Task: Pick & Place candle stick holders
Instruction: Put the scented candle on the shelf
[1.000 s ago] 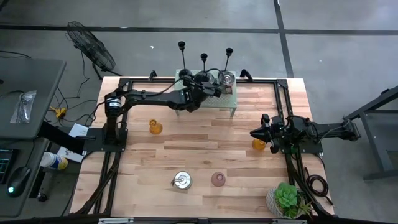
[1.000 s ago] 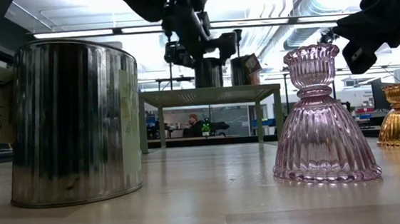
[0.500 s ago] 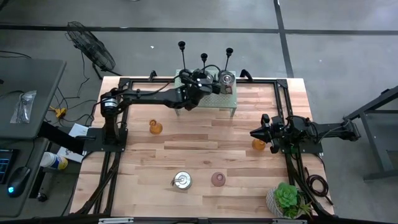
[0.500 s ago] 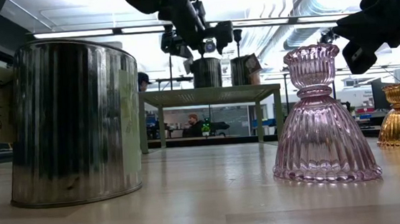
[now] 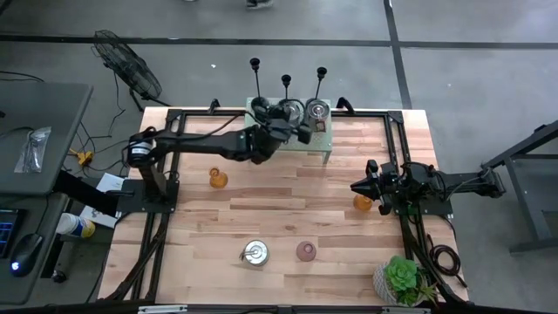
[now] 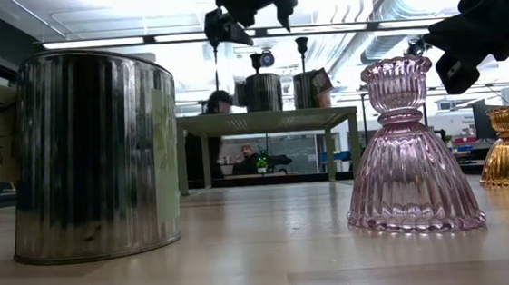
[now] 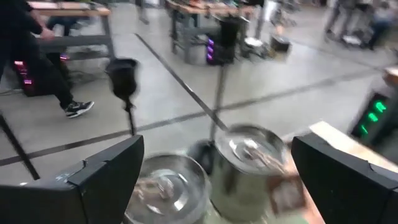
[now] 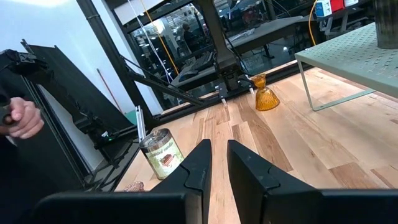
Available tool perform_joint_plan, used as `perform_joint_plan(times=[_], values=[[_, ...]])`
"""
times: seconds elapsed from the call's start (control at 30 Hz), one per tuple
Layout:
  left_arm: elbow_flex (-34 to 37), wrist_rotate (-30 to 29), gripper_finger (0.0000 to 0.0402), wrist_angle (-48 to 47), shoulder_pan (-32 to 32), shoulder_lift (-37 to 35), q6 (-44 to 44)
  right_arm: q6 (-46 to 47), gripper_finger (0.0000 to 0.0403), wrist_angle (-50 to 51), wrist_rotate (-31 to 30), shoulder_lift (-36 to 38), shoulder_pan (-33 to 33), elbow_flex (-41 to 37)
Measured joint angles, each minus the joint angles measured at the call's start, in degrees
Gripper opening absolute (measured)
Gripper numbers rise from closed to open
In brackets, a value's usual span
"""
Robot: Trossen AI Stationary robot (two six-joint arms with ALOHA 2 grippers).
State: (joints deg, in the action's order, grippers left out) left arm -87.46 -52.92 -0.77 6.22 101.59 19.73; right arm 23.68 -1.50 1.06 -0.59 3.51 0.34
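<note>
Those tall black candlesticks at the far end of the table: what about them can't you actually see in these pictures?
- Bases: in the high view the candle stick holders stand on the green shelf; their feet are too small to tell.
- Low view: tins hide the lower stems.
- Left wrist view: motion blur smears them; the open left gripper touches none.
- Right wrist view: none show past the shut right gripper.
</note>
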Motion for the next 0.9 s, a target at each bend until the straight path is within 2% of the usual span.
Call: perform_joint_plan(times=[0.27,0.5,0.7,0.77,0.9], values=[[-0.1,6.4,0.04,-8.5,-4.2,-1.6,0.0,0.0,0.0044,0.0,0.0,0.0,0.0,0.0],[0.0,7.3,0.04,-14.0,-7.6,-3.9,0.6,0.0,0.0044,0.0,0.0,0.0,0.0,0.0],[-0.2,12.0,0.0398,-24.6,-9.6,-6.5,8.5,0.0,0.0044,0.0,0.0,0.0,0.0,0.0],[0.1,14.5,0.0389,-30.0,-9.8,-7.5,10.1,0.0,0.0044,-0.1,0.0,-0.2,0.0,0.0],[0.0,17.0,0.0341,-32.4,-11.0,-8.1,12.4,0.0,0.0044,-0.2,0.2,-0.6,0.0,0.0]])
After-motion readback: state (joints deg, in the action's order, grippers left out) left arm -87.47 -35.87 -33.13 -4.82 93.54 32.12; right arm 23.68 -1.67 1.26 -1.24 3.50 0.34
